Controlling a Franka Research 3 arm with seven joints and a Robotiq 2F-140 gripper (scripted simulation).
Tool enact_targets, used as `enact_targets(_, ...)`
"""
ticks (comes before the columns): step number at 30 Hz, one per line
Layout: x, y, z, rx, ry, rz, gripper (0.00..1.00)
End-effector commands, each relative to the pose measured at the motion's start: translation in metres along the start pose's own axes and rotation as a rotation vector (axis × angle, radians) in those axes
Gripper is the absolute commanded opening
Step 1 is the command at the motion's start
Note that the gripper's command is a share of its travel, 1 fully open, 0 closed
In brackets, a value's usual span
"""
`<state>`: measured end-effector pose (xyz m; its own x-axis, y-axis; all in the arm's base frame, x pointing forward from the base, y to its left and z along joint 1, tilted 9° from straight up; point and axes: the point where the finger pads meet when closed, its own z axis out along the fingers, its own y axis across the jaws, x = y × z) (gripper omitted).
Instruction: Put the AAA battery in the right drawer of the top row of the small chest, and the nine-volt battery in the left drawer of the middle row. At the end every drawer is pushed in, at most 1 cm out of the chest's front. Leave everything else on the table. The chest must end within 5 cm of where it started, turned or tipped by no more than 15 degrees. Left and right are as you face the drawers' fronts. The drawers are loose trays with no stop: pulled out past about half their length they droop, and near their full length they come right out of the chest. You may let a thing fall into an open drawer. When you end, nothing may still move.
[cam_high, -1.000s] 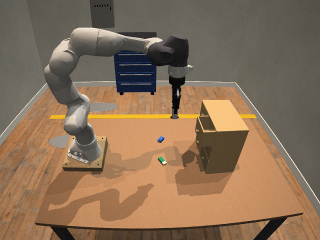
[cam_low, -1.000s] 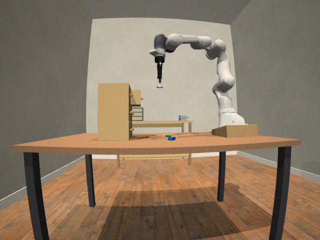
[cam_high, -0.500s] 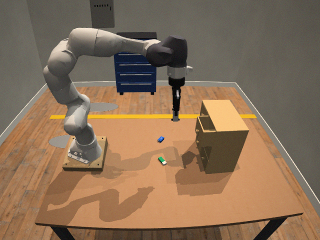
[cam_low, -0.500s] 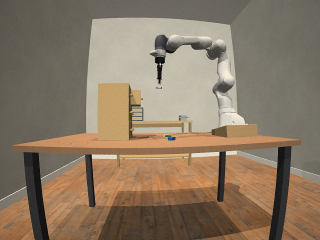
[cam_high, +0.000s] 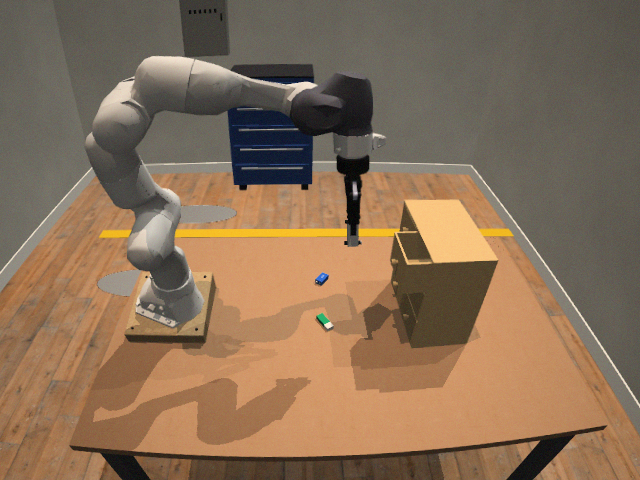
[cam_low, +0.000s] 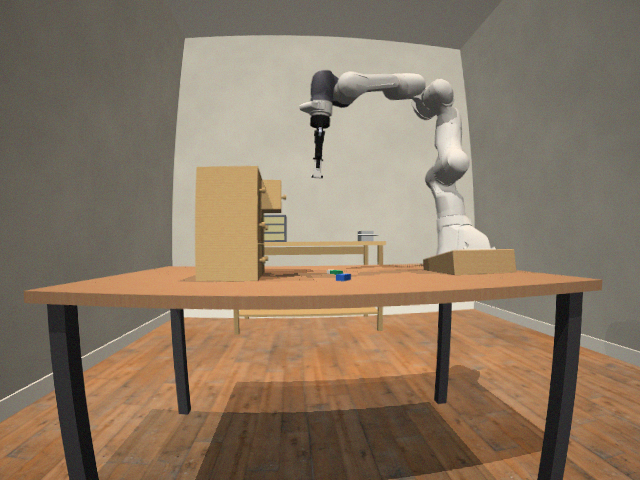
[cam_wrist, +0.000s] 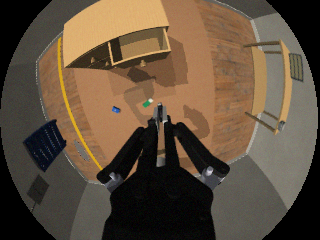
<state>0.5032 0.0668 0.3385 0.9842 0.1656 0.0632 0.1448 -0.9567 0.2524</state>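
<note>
My gripper (cam_high: 352, 241) (cam_low: 316, 174) (cam_wrist: 160, 112) is shut on the AAA battery (cam_high: 345, 242) (cam_low: 312, 177), a thin dark bar whose ends stick out beside the fingertips. It is high above the table, in front of the chest (cam_high: 449, 304) (cam_low: 227, 222) (cam_wrist: 110, 20). The right drawer of the top row (cam_high: 395, 250) (cam_low: 271, 195) (cam_wrist: 148, 57) is pulled partly out and level; nothing shows inside. The left middle drawer (cam_low: 261, 225) looks pushed in. The nine-volt battery (cam_high: 321, 279) (cam_low: 343, 277) (cam_wrist: 116, 109), blue, lies on the table.
A green and white eraser (cam_high: 324, 321) (cam_low: 336, 271) (cam_wrist: 147, 103) lies on the table (cam_high: 258, 413), between the arm's base (cam_high: 170, 330) and the chest. Small knobs (cam_high: 405, 316) stick out from the chest's front. A blue tool cabinet (cam_high: 271, 139) stands beyond the table.
</note>
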Motion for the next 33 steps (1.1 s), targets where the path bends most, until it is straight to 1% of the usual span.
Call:
enact_targets(1, 0.003, 0.003, -0.001, -0.01, 0.013, 0.021, 0.03)
enact_targets(11, 0.003, 0.003, -0.001, -0.01, 0.013, 0.021, 0.03)
enact_targets(12, 0.006, 0.021, 0.0, -0.053, 0.046, 0.054, 0.03)
enact_targets(28, 0.006, 0.021, 0.0, -0.053, 0.046, 0.054, 0.03)
enact_targets(29, 0.01, 0.041, 0.001, -0.103, 0.088, 0.092, 0.03)
enact_targets(33, 0.01, 0.041, 0.001, -0.103, 0.088, 0.092, 0.03)
